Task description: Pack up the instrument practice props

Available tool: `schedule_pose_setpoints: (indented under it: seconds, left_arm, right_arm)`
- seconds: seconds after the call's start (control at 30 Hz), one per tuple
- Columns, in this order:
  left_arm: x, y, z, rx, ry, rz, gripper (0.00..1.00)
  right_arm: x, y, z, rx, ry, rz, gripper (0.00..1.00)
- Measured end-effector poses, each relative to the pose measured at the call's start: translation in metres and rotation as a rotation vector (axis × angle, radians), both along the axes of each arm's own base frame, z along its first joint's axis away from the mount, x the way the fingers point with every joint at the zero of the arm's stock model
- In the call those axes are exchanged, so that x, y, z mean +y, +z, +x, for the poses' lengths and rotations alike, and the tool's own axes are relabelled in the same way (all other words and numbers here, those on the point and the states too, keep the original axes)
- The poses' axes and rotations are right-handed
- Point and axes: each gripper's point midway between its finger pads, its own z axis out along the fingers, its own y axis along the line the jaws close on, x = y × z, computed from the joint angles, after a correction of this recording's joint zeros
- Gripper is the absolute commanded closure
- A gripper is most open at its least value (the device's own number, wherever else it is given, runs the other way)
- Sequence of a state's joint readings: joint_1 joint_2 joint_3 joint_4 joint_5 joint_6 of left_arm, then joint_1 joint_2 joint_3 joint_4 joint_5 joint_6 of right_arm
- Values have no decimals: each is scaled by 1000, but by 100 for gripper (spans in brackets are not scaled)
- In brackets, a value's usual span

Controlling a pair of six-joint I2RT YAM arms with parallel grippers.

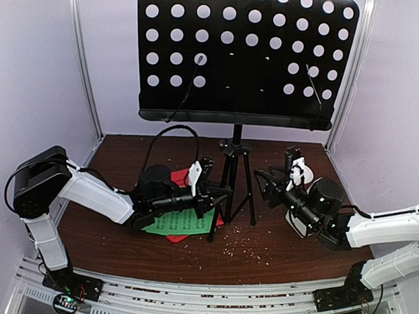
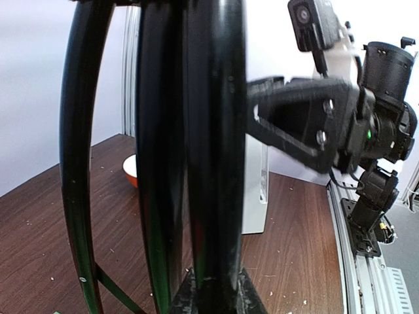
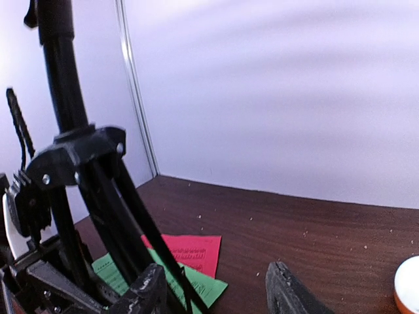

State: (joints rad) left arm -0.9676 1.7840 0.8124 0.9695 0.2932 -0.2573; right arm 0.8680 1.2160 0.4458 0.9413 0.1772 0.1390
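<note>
Dark desk point(image 1: 282, 238) between pale walls, black music stand point(image 1: 243, 53) upright at mid-desk.
Upright long axis for the stand, tripod legs point(image 1: 247, 193) planted on the wood, with green sheet point(image 1: 185, 222) and red sheet point(image 1: 182, 175) flat by the left leg. On that side, left jaws pinched nearly closed on a leg low down, by the look of both views. On the other side, right jaws clearly parted, holding nothing, just beside the legs without touching; from that wrist, legs off to the left of the gap. Probably calls for a sideways reach toward the legs before any closing.
</note>
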Motion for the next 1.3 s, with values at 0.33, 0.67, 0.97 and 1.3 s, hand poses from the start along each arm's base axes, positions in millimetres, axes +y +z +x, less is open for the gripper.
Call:
schedule_pose_setpoints:
  seconds: [0.33, 0.67, 0.97, 1.3]
  left_arm:
    - [0, 0, 0, -1, 1, 0, 100]
    - [0, 0, 0, -2, 2, 0, 100]
    - [1, 0, 0, -7, 1, -1, 100]
    - [1, 0, -1, -11, 0, 0, 100]
  right_arm:
    - [8, 46, 6, -77, 123, 184, 28]
    - [39, 85, 0, -146, 299, 290, 26]
    - [57, 100, 11, -150, 340, 334, 35]
    - [76, 115, 13, -141, 411, 321, 40]
